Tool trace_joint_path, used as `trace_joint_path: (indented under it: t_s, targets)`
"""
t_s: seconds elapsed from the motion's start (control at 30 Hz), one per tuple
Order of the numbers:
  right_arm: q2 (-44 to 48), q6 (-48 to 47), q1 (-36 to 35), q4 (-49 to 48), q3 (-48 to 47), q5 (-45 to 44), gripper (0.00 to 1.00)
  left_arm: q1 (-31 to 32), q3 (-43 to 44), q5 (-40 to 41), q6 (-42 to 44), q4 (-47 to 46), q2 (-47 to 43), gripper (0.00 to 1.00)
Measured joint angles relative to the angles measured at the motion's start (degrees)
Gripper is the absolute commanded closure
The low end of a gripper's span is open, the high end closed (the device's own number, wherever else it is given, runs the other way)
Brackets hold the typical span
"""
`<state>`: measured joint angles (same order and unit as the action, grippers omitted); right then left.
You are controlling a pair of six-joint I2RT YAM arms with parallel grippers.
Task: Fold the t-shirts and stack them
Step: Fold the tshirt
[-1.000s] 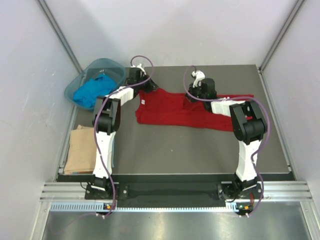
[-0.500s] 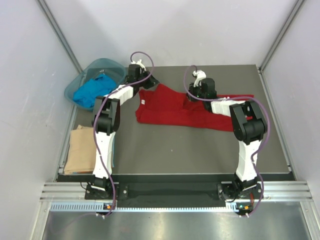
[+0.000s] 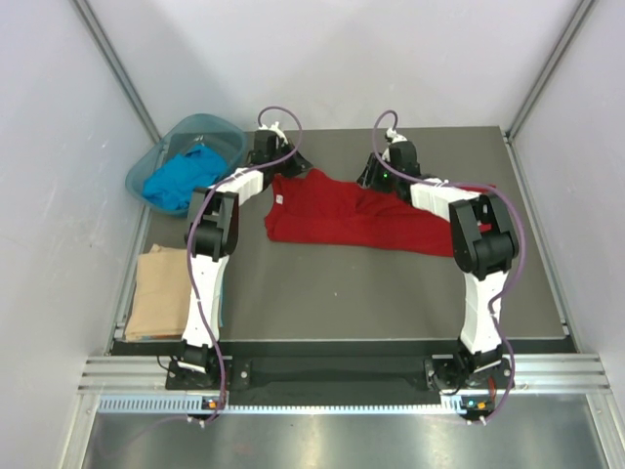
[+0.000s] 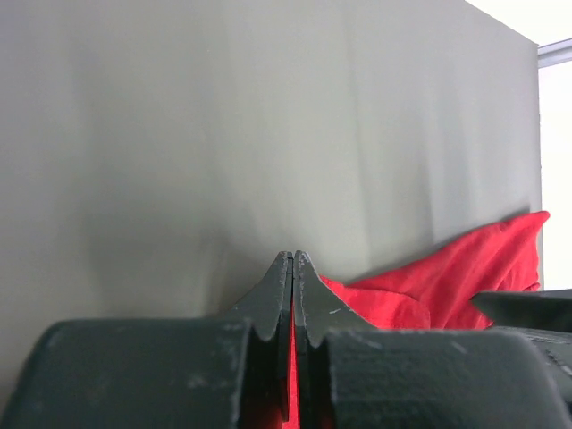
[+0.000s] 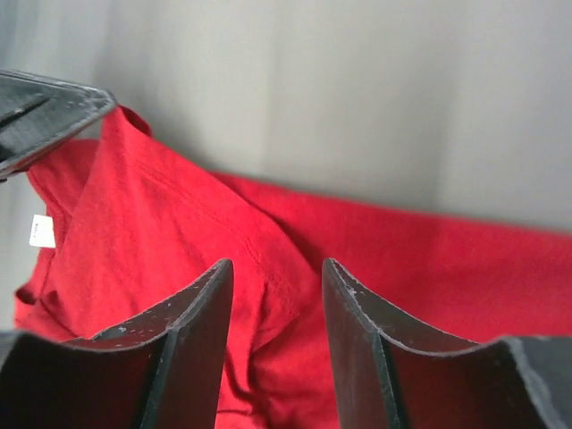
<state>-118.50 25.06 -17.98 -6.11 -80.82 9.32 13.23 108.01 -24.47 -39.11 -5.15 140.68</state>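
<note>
Shirts are spread around: the red shirt [image 3: 342, 215] lies rumpled across the far half of the table [image 3: 371, 293], the blue shirt [image 3: 181, 181] sits in the basin [image 3: 210, 125] at the far left corner, and the tan shirt [image 3: 156, 293] is folded at the near left edge. My read is that the step in hand is getting the red one flat enough to fold. The left gripper [image 4: 293, 259] is squeezed completely shut with a sliver of red cloth pinched between its fingers, up at the shirt's far left end near the white label [image 5: 40, 231]. The right gripper [image 5: 274, 264] hangs over the shirt's far edge toward the middle, jaws about halfway apart and gripping nothing, just red fabric showing through the gap. If I were driving this, I'd drop the right one onto a clean edge further right, like the other shoulder or sleeve seam, and grab a single layer rather than a bunched fold. Then pull the two grips apart gently until the ridges go flat, and lay it down with the label end square. Don't let the left pinch open early, or the whole thing will slump into a heap. Watch the far table edge too, since the cloth sits close to it.
</note>
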Motion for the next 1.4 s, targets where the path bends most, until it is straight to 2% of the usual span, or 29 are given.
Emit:
trace_joint_path:
  t_s: [0.23,0.4,0.5,0.63,0.73,1.17,1.4]
  targets:
    - [-3.32,7.52,0.0,6.67,-2.8,0.11,0.56,0.0,0.0,0.11,0.04,0.0,0.11,1.0]
    - [-4.24,9.29,0.0,8.61,-2.99,-0.24,0.57,0.0,0.0,0.11,0.04,0.02,0.11,1.0]
    - [-4.61,9.99,0.0,8.81,-3.45,-0.07,0.62,0.0,0.0,0.09,0.04,0.0,0.13,1.0]
    - [-5.46,10.25,0.0,8.46,-3.69,0.9,0.93,0.0,0.02,0.07,0.24,0.04,0.11,1.0]
    - [-5.9,9.99,0.04,7.85,-3.69,1.36,1.0,0.0,0.02,0.09,0.63,0.37,0.11,1.0]
    - [-2.91,1.29,0.92,-2.16,2.51,4.59,1.0,0.0,-0.17,0.59,3.3,3.45,-0.57,1.0]
    - [1.77,-3.69,0.92,-8.63,8.5,7.5,1.0,0.0,-8.76,2.95,3.1,2.05,-7.96,1.0]
